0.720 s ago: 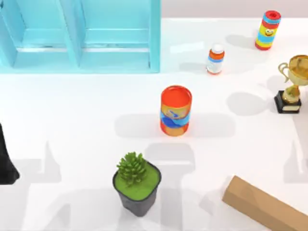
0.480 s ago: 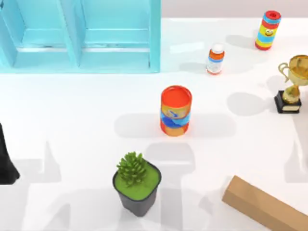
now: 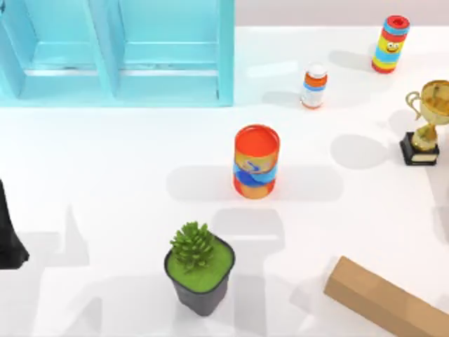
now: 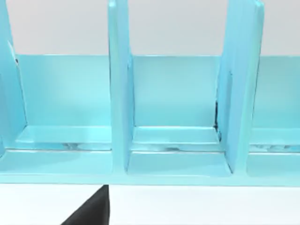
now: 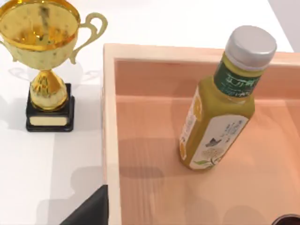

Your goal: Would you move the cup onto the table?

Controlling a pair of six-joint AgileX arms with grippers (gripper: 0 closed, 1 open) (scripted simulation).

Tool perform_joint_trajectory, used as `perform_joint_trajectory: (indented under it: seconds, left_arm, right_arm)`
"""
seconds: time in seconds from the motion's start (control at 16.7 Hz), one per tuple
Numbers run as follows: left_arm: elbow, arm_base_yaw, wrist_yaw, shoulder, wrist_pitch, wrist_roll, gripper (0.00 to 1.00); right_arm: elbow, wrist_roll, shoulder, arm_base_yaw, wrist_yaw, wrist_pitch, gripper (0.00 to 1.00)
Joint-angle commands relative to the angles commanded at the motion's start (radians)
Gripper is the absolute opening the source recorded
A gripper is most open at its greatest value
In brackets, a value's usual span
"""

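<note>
At the far left edge of the top view, about mid-height, the black left arm (image 3: 8,235) stands parked on the white table (image 3: 105,161). A light-blue shelf (image 3: 116,77) takes the upper left. An orange can (image 3: 256,163) with a blue wave stands upright at the centre, and a plant pot (image 3: 200,270) sits below it, a little to the left. Along the top right are a small bottle (image 3: 313,86) and a striped tube (image 3: 390,43) with a face. A gold trophy (image 3: 426,119) stands at the right edge, and a long brown block lies at the lower right.

From the left wrist view, the shelf (image 4: 119,93) faces the camera with its open bays. A black wedge of the left claw (image 4: 91,211) sits at the bottom edge; I cannot tell whether it is open or closed.

From the right wrist view, the trophy (image 5: 47,61) stands at the upper left on the table (image 5: 154,23), just beside the tray (image 5: 110,140). A green bottle (image 5: 225,103) with a grey cap is inside the tray. A black wedge of the right claw (image 5: 91,211) shows at the bottom edge, its state impossible to tell. A dark rounded rim (image 5: 287,219) peeks in at the lower right corner, inside the tray; it may be the cup, but too little shows to say.
</note>
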Motion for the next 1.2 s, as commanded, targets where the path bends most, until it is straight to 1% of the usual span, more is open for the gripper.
perform_joint_trajectory:
  seconds: [0.42, 0.66, 0.9, 1.2]
  left_arm:
    - [0.000, 0.000, 0.000, 0.000, 0.000, 0.000, 1.00]
    - [0.000, 0.000, 0.000, 0.000, 0.000, 0.000, 1.00]
    - [0.000, 0.000, 0.000, 0.000, 0.000, 0.000, 1.00]
    - [0.000, 0.000, 0.000, 0.000, 0.000, 0.000, 1.00]
  right_arm:
    - [0.577, -0.201, 0.704, -0.205, -0.002, -0.495, 1.00]
    - [0.836, -0.297, 1.015, -0.295, -0.001, -0.720, 1.00]
    - [0.987, -0.357, 1.181, -0.347, 0.000, -0.853, 1.00]
    - [1.010, -0.367, 1.203, -0.355, 0.001, -0.873, 1.00]
